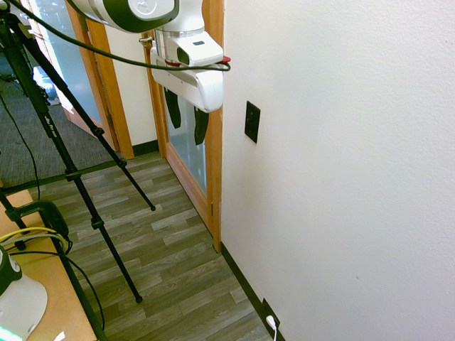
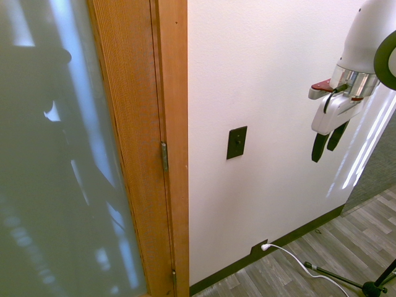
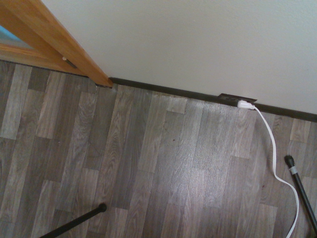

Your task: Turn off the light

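One black switch (image 1: 252,121) stands upright on the wall (image 1: 341,142), long axis vertical.

Arm: white, reaching in from above with its last link (image 1: 135,11) level and the wrist (image 2: 354,80) turned straight down.
Wrist: a silver ring just above the white gripper body, a small red tab sticking out at its side.
Gripper (image 1: 186,117): hangs pointing at the floor, off the ground and clear of everything.
Fingers (image 1: 173,108): two dark ones, parted with a plain gap between them, nothing in it.
Gripper, other side (image 2: 328,142): same downward hang.
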Motion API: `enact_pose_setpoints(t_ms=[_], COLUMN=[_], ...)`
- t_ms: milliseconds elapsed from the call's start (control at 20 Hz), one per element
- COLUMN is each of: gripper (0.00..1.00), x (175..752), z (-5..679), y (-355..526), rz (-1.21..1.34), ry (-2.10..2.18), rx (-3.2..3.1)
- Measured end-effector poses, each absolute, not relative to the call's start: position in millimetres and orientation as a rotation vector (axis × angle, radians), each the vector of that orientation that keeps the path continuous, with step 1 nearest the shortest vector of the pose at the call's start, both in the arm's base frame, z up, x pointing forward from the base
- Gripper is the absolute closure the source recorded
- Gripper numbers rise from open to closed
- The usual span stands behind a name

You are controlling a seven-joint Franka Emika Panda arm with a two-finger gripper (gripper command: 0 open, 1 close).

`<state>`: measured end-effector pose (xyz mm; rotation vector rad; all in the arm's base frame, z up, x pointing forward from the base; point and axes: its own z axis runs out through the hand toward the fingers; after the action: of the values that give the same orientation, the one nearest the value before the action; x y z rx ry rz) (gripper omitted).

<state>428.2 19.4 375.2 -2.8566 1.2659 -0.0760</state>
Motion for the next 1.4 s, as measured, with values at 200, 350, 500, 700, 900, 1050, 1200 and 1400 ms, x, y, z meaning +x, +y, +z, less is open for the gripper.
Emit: enact_pose_setpoints(t_ms=[200,350,500,700,900,1050,1200,1400], gripper=[0.0,0.0,0.0,0.0,0.0,0.0,1.0,1.0], x=[434,447,464,498,533,556,572,585], z=[375,375,374,375,367,359,355,353], y=[22,35,44,54,63,73,79,87], rz=[-0.138,-0.268,-0.378,-0.486,-0.537,-0.549,-0.554,-0.552], ry=[1.262,1.258,1.282,1.333,1.386,1.408,1.426,1.438], rx=[-2.84,-2.793,-2.747,-2.707,-2.675,-2.664,-2.653,-2.653])
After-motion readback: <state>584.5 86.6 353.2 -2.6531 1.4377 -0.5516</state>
